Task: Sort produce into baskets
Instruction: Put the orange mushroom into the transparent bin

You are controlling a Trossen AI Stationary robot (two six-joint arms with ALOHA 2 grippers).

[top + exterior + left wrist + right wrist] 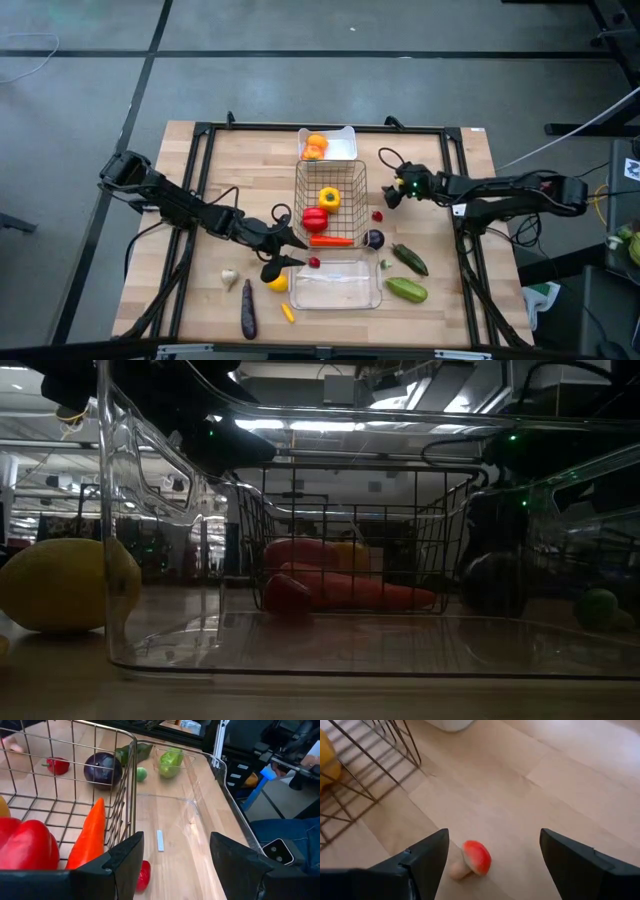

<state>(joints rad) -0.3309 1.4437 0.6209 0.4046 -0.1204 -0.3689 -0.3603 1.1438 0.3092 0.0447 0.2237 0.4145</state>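
Centrally, the wire basket (330, 212) holds a yellow pepper (329, 198), a red pepper (315, 219) and a carrot (331, 241); the white tray (343, 149) behind it holds orange produce (315, 147), its kind hard to tell, and the clear tray (335, 285) in front has a small red piece in it. Other produce lies loose on the table (250, 160). The left gripper (298, 244) hangs open and empty at the basket's front corner beside the small red piece (143, 875). The right gripper (386, 198), open and empty, hovers over a red-capped mushroom (471, 859) beside the basket
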